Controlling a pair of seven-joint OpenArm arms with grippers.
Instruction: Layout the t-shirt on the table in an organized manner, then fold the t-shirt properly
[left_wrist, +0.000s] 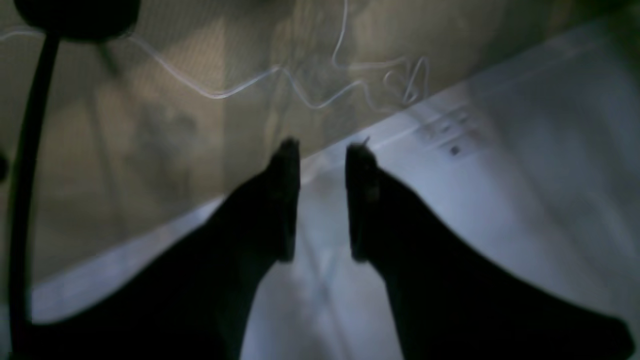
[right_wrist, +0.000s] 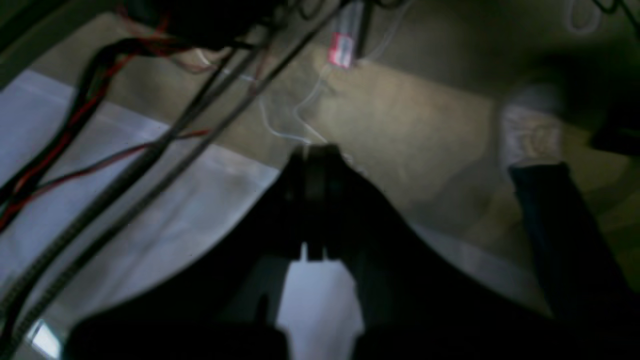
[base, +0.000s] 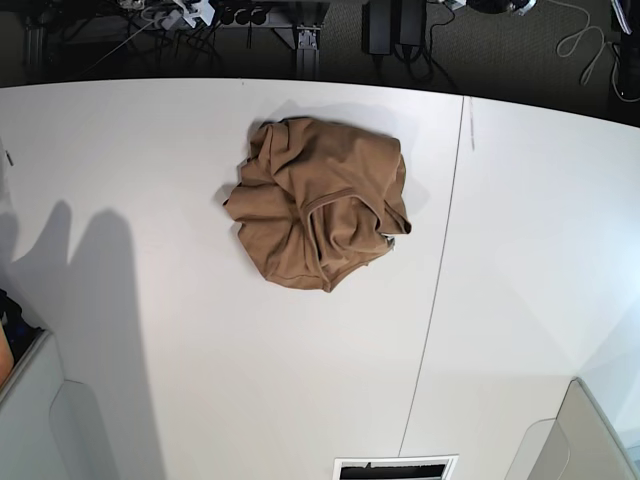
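Well apart from both grippers, the t-shirt (base: 320, 203) lay bunched on the table (base: 150, 330) — soft, light cloth, probably best pinched at an outer fold — while the left gripper (left_wrist: 322, 150) stood part-open and empty, the right gripper (right_wrist: 316, 150) closed on nothing.

The base view looks straight down from high above the white bench (base: 150, 330), taking in most of its top and a strip of floor along the picture's upper edge. The left wrist view rides just behind its tool (left_wrist: 322, 152), looking past the tips over the bench edge to the floor (left_wrist: 150, 150). The right wrist view sits likewise behind its tool (right_wrist: 315, 150); both are dim and blurred, and all three seem to share only the bench's edge and floor.
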